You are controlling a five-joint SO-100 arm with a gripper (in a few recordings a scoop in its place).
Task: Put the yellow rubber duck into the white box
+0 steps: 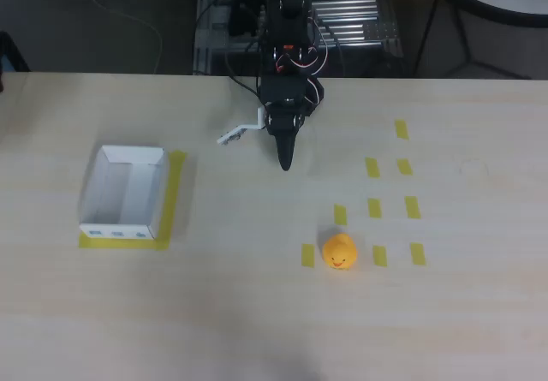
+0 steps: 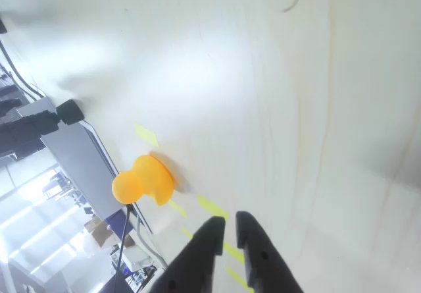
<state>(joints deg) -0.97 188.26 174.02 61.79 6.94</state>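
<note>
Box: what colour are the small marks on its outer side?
Blue, on the box's near outer wall; clearest in the overhead view.

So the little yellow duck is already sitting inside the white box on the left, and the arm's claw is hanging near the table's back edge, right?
Not quite. The overhead view shows the yellow duck out on the bare table among yellow tape marks, far right of the white box, which has nothing in it. The rest holds: the gripper hangs near the back edge.
</note>
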